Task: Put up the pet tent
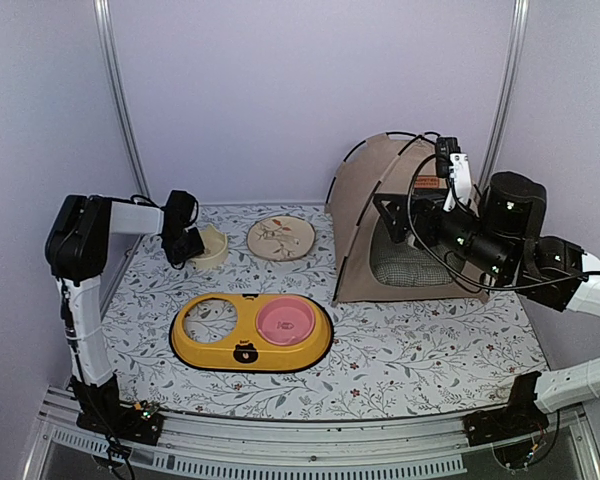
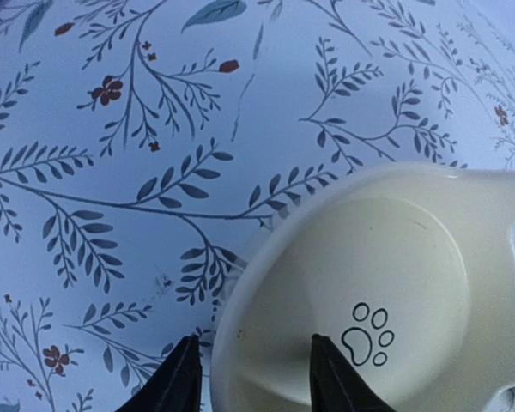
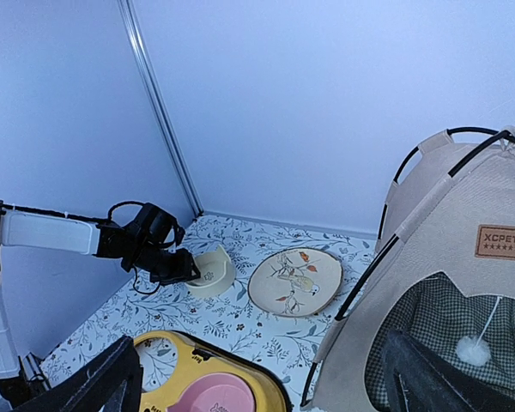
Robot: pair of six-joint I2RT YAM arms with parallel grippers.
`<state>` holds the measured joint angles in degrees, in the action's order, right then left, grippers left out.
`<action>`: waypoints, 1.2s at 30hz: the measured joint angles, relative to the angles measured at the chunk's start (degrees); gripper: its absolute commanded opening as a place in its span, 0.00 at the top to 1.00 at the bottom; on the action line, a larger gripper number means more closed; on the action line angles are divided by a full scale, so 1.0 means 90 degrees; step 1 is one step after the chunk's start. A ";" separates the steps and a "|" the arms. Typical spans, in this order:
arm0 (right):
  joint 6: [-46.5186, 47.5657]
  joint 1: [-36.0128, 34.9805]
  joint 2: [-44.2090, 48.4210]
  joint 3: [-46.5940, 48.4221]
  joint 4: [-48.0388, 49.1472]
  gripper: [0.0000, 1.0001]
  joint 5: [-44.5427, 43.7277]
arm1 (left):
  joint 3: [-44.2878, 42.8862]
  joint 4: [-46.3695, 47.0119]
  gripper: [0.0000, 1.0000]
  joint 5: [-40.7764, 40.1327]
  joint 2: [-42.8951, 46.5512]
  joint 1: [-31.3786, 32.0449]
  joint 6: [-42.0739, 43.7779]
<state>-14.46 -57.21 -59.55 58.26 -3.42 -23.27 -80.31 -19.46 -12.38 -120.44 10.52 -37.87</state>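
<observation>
The pet tent [image 1: 370, 200] stands at the back right, beige with thin black poles. In the right wrist view the tent [image 3: 446, 249] shows an orange-brown label [image 3: 504, 242], a white pompom [image 3: 473, 349] and a green-checked cushion [image 3: 429, 313] inside. My right gripper [image 1: 392, 222] hovers in front of the tent's opening, open wide and empty [image 3: 257, 390]. My left gripper [image 1: 192, 248] is open at the back left. Its fingers straddle the rim of a cream paw-print bowl [image 2: 395, 283], one finger [image 2: 333, 378] inside and the other outside.
A yellow double feeder [image 1: 195, 352] with a pink bowl [image 1: 285, 320] lies at mid table. A round bird-pattern plate [image 1: 280, 238] lies between the cream bowl [image 1: 214, 246] and the tent. Walls and metal posts close the back and sides.
</observation>
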 measured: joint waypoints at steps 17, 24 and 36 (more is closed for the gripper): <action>0.0029 0.0000 0.0027 -0.0189 0.0153 0.01 -0.0146 | -0.0131 -0.0056 1.00 -0.0012 -0.0066 -0.0168 0.0180; 0.0027 0.0000 -0.0192 -0.0189 0.0134 0.01 -0.0141 | -0.0015 -0.0112 1.00 0.0024 0.0051 -0.0172 0.0255; 0.0046 0.0000 -0.0432 -0.0187 0.0151 0.01 -0.0160 | 0.0648 -0.0284 1.00 0.0328 0.1491 0.0107 0.0437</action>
<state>-14.04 -57.21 -63.44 56.58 -2.07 -24.71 -74.48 -22.02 -9.43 -107.02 11.49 -33.93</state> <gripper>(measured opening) 0.989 0.085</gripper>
